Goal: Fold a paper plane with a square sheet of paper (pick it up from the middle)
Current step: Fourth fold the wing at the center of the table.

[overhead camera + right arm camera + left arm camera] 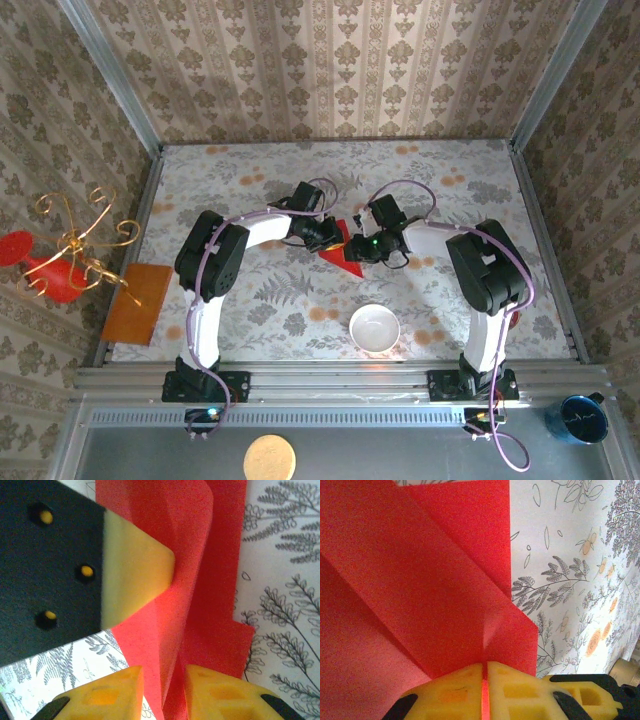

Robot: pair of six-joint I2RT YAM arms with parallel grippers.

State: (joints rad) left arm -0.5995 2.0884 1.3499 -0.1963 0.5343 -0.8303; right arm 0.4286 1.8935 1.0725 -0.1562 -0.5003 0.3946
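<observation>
Part-folded square sheet of paper [420, 595] lies between both hands — left hand [485, 675] clamped on its edge; right hand [164, 677] straddles the raised fold, jaws narrowly apart — grip unclear.

Red paper [420, 590] — folded, creased, mid-table

**A:** Entry one, setting. What was it classed as?

**B:** Robot test cell, lab type. Left arm [210, 270] and right arm [490, 270], both cabled, were bolted to an aluminium rail [330, 382] at the near edge of a table [250, 170].

**A:** Enclosure?

**B:** Wall panels [330, 70] papered in a damask stripe, held by metal corner posts [110, 75]. The table wore a floral print.

**A:** Loose stock?

**B:** Staged props: white bowl [374, 327], orange-brown board [137, 302], red ornament with gold wire curls [70, 250], blue mug [581, 418], round wooden disc [270, 460]. The dressing was domestic, but the framing marked a rig.
</observation>
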